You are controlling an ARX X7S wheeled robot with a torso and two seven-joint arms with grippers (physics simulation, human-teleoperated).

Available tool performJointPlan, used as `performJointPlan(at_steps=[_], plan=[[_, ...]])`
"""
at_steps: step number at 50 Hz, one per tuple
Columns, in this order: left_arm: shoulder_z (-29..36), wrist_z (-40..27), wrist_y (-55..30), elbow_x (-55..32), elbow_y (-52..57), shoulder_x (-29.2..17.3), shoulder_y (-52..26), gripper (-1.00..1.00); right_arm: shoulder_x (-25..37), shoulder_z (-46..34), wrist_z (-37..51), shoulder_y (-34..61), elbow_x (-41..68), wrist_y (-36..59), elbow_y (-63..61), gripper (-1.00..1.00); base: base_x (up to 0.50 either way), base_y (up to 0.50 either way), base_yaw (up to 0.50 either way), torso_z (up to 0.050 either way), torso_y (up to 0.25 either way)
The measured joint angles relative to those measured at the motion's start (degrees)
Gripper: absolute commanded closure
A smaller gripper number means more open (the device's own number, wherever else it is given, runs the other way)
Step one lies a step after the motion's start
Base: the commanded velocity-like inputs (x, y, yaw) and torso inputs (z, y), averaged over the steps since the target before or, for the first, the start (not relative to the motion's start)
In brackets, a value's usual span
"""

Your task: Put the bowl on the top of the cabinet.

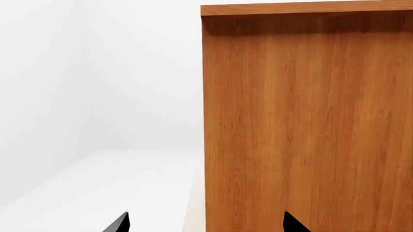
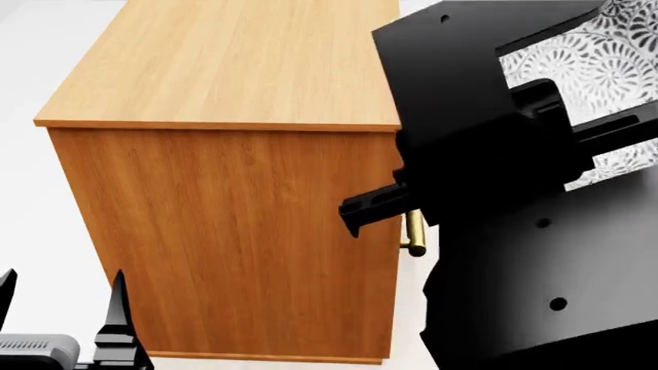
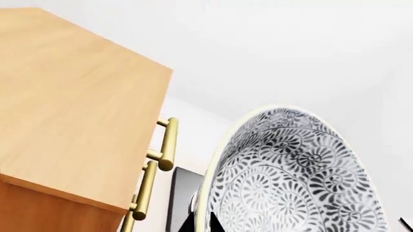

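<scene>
**Bowl riding high beside the cabinet, not yet over the top**

Nearest to me, the left gripper [image 2: 62, 308] is hanging low at about seven o'clock in the head view. Its dark fingers are standing apart with nothing between them, parked out of the way while the other arm does the work. Its own camera is looking straight at the cabinet's plain wooden side.

A little further in, the right gripper [image 2: 452, 185] is filling the three o'clock side of the head view. It is carrying the bowl [image 3: 290, 179] tipped well up on edge, so the patterned inside is facing the wrist camera. The jaws are seemingly clamped on the bowl's rim, though the actual contact is sitting at the frame's edge and I am judging it mostly from the bowl staying aloft. I take the tilt to follow simply from a rim grip. The bowl is being held beside the cabinet [image 2: 236, 223], off the corner that carries the brass handles [image 3: 158, 159], roughly level with the top and not yet over it.

Beyond, toward twelve o'clock, the cabinet's top [image 2: 246, 62] is lying flat, pale and bare, giving plenty of landing room. Around it the floor [image 1: 96, 183] and walls are running plain white.
</scene>
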Motion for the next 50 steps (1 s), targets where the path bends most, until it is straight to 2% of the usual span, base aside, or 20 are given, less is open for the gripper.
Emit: performJointPlan(at_steps=[10,21,50], plan=[[0.1,-0.06,-0.15,-0.19,0.14,-0.15,-0.15,-1.0,-1.09,-9.96,0.71,12.65,3.97,-2.89,4.93,1.0,0.0,0.0,0.0,0.0,0.0],[0.34,-0.1,-0.1,-0.2,0.13,-0.24,-0.27,-1.0,-3.55,-16.7,0.37,22.44,6.4,-4.27,9.52,1.0,0.0,0.0,0.0,0.0,0.001],[1.31,-0.35,-0.16,0.12,0.22,-0.44,-0.33,-1.0,-12.29,-22.02,-5.44,34.69,4.21,-4.47,20.76,1.0,0.0,0.0,0.0,0.0,0.0]])
